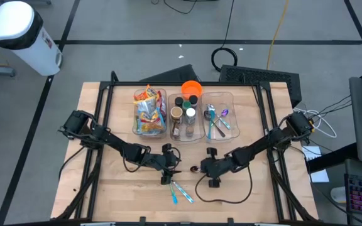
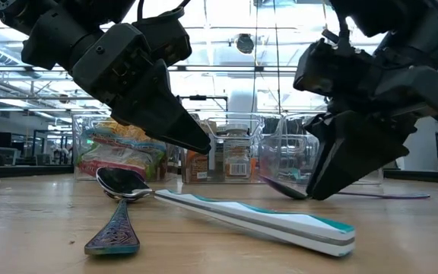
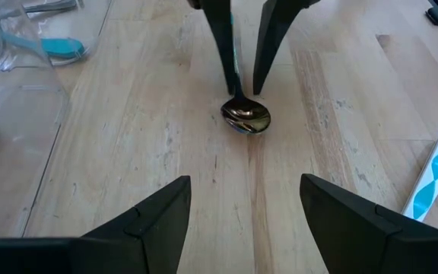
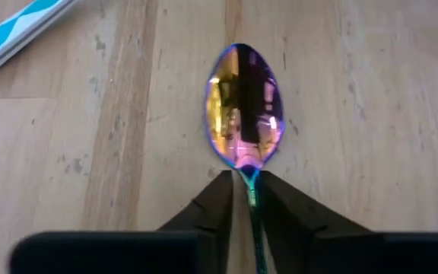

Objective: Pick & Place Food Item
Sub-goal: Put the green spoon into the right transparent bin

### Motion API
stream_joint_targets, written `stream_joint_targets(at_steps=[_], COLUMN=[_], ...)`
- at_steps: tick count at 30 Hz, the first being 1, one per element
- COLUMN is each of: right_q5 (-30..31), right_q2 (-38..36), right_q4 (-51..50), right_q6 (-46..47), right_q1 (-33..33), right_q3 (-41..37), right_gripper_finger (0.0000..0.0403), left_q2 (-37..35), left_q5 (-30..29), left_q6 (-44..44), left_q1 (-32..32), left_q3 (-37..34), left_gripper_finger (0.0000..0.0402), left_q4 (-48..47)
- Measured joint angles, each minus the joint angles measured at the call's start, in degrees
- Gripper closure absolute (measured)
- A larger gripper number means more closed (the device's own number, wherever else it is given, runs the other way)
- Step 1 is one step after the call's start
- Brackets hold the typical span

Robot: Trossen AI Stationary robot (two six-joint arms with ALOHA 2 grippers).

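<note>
Spoon (image 4: 243,114) with an iridescent bowl lies low over the table (image 1: 105,188), near its middle; the right end effector (image 4: 246,185) is closing on its thin handle just behind the bowl. It looks stiff, light and slick, so it may pivot. The left end effector (image 3: 242,190) hovers spread wide, facing it, empty.

Two dark jointed arms, black cables trailing, with tapered black fingers (image 3: 158,221).
</note>
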Motion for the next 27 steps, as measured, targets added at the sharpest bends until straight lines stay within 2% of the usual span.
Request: stream_joint_targets(at_steps=[6, 14, 20, 27], right_q5=[-0.8, -0.6, -0.6, 4.3], right_q2=[0.0, -0.2, -5.7, -13.6], right_q4=[-3.9, -2.4, 0.3, 2.8], right_q6=[1.1, 0.8, -1.9, -2.5], right_q1=[-1.0, -1.0, 0.2, 0.9], right_q3=[0.0, -0.1, 0.3, 0.3], right_gripper_finger=[0.0394, 0.0399, 0.0401, 0.0402], left_q2=[0.0, 0.0, 0.0, 0.0], left_q5=[0.0, 0.0, 0.0, 0.0], left_q6=[-0.1, -0.1, -0.1, -0.2], left_q1=[0.0, 0.0, 0.0, 0.0], left_q3=[0.0, 0.0, 0.0, 0.0], left_gripper_finger=[0.0146, 0.0146, 0.0146, 0.0146], left_q4=[0.0, 0.0, 0.1, 0.1])
